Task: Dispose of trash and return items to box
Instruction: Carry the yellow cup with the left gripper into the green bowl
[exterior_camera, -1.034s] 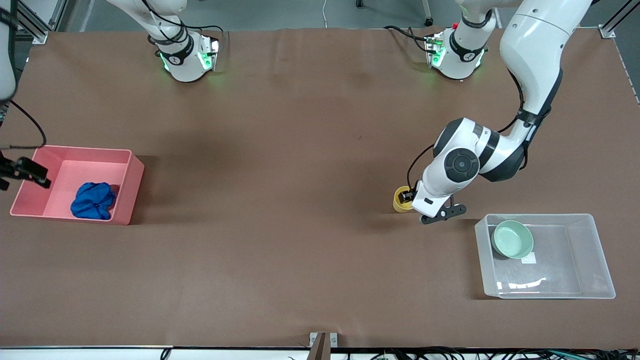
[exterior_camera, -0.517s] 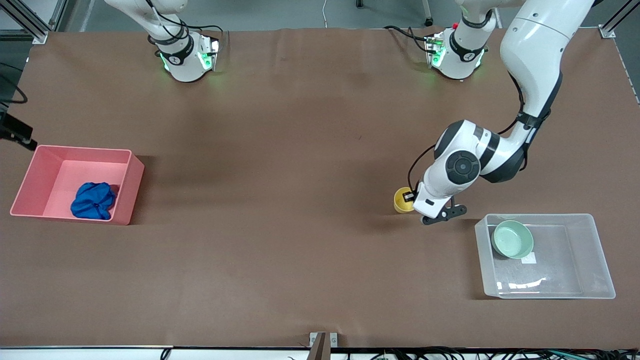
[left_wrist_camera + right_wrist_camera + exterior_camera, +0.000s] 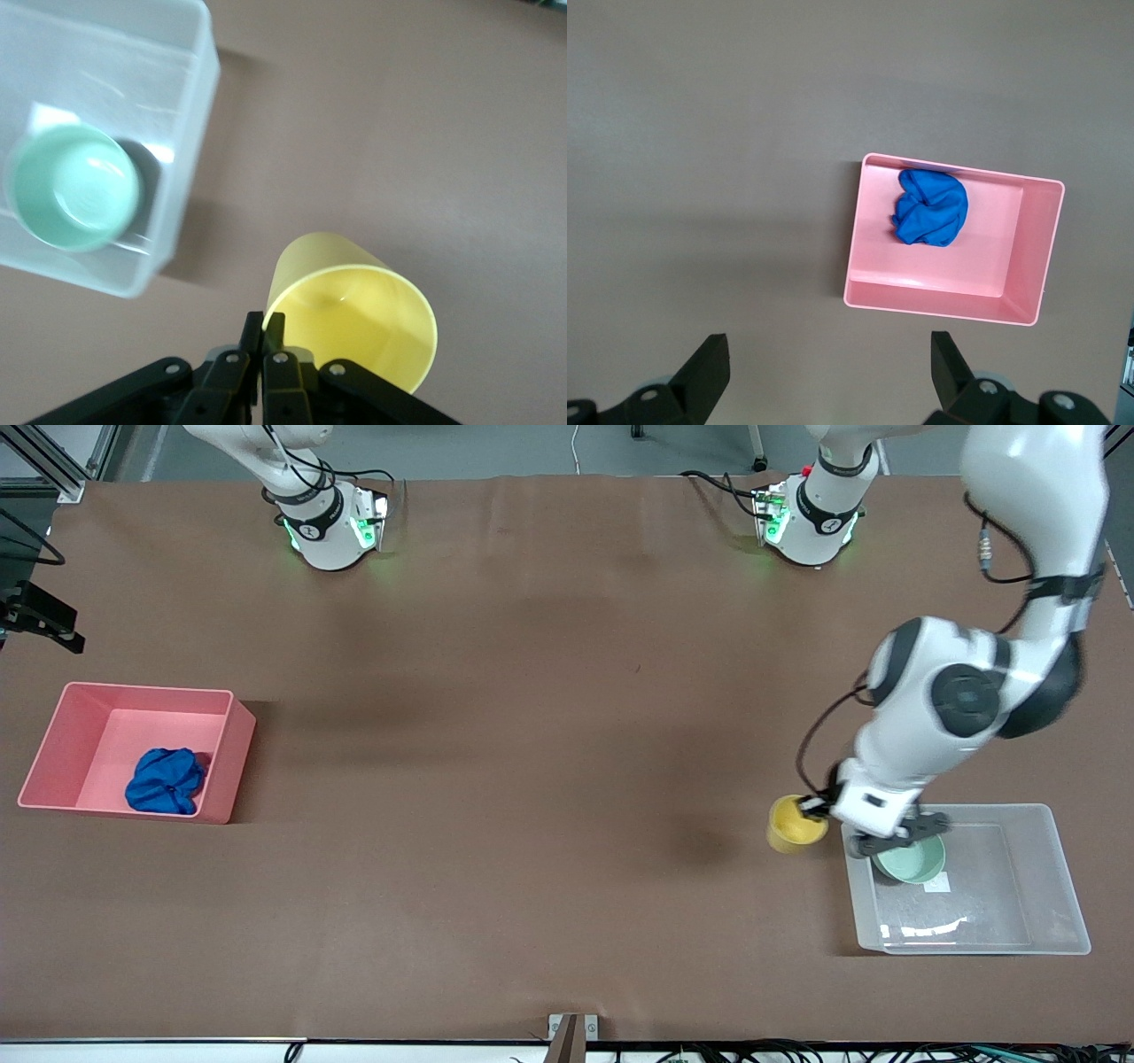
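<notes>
My left gripper (image 3: 817,808), clamped on the yellow cup (image 3: 794,825), hangs just beside the clear box (image 3: 1054,903) holding the green bowl (image 3: 912,864); my right gripper (image 3: 824,367) waits spread above the pink bin (image 3: 1023,257) containing the blue trash (image 3: 930,208)

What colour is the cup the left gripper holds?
Yellow cup, in the left gripper; clearest in the left wrist view.

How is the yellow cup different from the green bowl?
The yellow cup is held up in the left gripper, over the table beside the clear box; the green bowl already sits inside that box. The cup looks narrower and deeper, the bowl wider and shallower. Both are round, open-topped and empty.
</notes>
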Robot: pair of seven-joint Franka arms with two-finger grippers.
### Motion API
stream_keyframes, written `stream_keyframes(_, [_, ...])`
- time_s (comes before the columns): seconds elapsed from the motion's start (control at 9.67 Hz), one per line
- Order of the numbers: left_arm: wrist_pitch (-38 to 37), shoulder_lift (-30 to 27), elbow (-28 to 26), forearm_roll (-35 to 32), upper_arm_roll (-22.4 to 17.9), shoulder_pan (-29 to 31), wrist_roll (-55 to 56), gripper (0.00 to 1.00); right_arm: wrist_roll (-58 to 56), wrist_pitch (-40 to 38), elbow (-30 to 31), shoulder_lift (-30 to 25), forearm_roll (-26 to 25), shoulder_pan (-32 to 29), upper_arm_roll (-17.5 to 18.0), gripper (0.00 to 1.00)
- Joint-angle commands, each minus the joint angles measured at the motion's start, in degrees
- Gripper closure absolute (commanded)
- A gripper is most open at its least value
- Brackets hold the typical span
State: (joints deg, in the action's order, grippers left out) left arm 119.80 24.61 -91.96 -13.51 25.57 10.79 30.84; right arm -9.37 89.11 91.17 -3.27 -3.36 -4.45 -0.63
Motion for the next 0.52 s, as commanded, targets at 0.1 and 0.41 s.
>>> stream_keyframes(0.1, [-2.47,3.86,5.03,-1.25,-0.34,7.72,-19.44,1.0,3.13,0.45,-0.81,-0.07,-0.25,2.25,-0.25,0.0])
stream_keyframes(0.41, [-1.59,9.47,5.92,-5.19,-1.05,13.36,-31.71,1.0,2.78,0.18,-5.73,3.61,-0.07,2.08,-0.17,0.0])
